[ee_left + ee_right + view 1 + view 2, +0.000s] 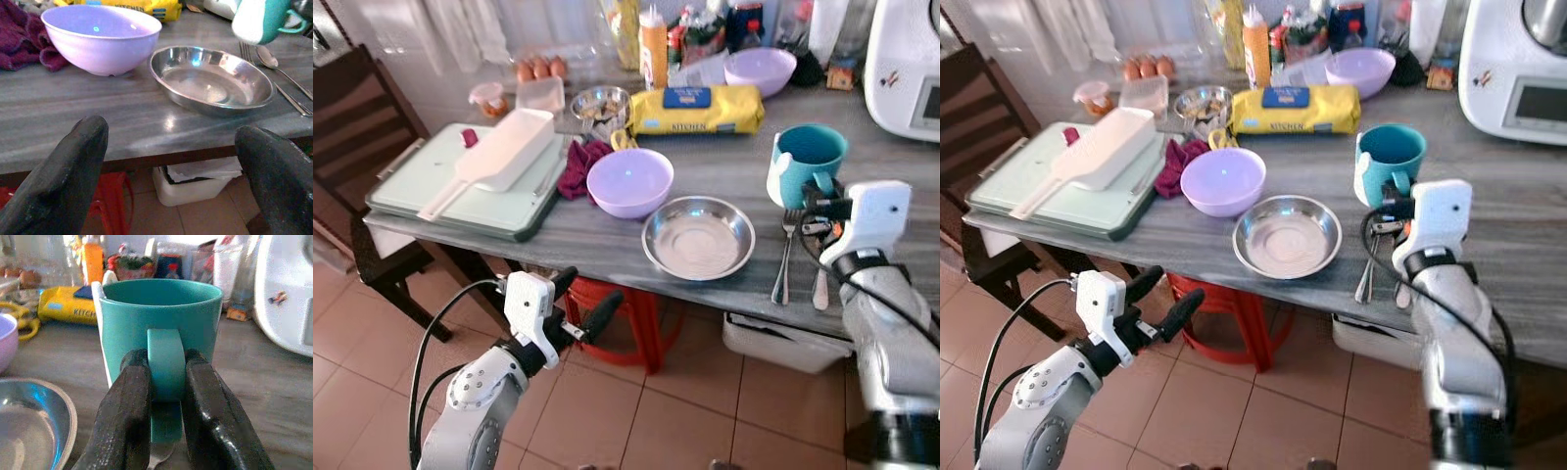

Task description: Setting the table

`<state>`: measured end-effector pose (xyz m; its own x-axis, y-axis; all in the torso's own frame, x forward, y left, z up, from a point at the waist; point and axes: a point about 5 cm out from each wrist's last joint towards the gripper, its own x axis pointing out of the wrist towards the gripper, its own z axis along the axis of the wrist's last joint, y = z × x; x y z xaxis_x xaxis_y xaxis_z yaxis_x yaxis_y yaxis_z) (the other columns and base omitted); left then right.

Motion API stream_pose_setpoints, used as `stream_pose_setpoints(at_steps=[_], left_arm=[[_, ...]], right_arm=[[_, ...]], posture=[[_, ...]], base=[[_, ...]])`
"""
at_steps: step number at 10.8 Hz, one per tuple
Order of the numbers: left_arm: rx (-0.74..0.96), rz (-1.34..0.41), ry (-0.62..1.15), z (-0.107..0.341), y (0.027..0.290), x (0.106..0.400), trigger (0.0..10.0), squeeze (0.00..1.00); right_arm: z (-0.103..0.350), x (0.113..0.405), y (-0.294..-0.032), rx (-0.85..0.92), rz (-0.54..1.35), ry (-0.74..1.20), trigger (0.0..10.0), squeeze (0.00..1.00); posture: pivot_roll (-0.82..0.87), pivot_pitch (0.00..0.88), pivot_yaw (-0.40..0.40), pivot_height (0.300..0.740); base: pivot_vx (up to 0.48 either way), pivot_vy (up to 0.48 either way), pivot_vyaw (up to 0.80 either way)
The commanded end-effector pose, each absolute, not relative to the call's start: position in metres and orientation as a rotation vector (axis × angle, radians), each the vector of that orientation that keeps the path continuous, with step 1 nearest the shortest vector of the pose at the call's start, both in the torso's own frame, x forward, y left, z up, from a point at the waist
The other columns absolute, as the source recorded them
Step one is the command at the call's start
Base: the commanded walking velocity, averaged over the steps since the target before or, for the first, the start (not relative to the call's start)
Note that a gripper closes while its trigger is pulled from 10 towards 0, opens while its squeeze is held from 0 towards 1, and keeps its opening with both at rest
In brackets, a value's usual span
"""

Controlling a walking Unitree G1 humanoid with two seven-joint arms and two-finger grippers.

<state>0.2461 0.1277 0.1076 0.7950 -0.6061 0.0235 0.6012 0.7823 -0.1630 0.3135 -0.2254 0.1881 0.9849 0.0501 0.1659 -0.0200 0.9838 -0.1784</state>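
Two lilac bowls (pixel 628 181) (pixel 760 70); two steel dishes (pixel 698 237) (pixel 599 102); one teal mug (pixel 806 163); one fork (pixel 784 253); one spoon (pixel 819 284); three eggs (pixel 540 69); one tray (pixel 460 186).

Two silver arms, each fitted with a white wrist housing and looped black cables; left claw (pixel 579 302) and right claw (pixel 166 396) formed of two thick black fingers
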Motion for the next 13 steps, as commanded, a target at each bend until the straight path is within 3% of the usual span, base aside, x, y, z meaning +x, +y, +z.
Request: stream_pose_setpoints(at_steps=[1,8,13], left_arm=[[-0.16,-0.651,0.043,0.107,0.133,0.242,10.0,0.0],[-0.162,-0.64,0.062,0.1,0.137,0.24,10.0,0.0],[-0.196,-0.682,0.059,0.09,0.147,0.242,10.0,0.0]], right_arm=[[0.196,0.322,-0.223,-0.183,0.078,-0.202,10.0,0.0],[0.189,0.352,-0.204,-0.163,0.24,-0.203,10.0,0.0],[0.181,0.352,-0.215,-0.186,0.193,-0.204,10.0,0.0]], posture=[[-0.11,0.181,0.137,0.74],[-0.09,0.188,0.132,0.74],[-0.09,0.186,0.139,0.74]], base=[[0.0,0.0,0.0],[0.0,0.0,0.0],[0.0,0.0,0.0]])
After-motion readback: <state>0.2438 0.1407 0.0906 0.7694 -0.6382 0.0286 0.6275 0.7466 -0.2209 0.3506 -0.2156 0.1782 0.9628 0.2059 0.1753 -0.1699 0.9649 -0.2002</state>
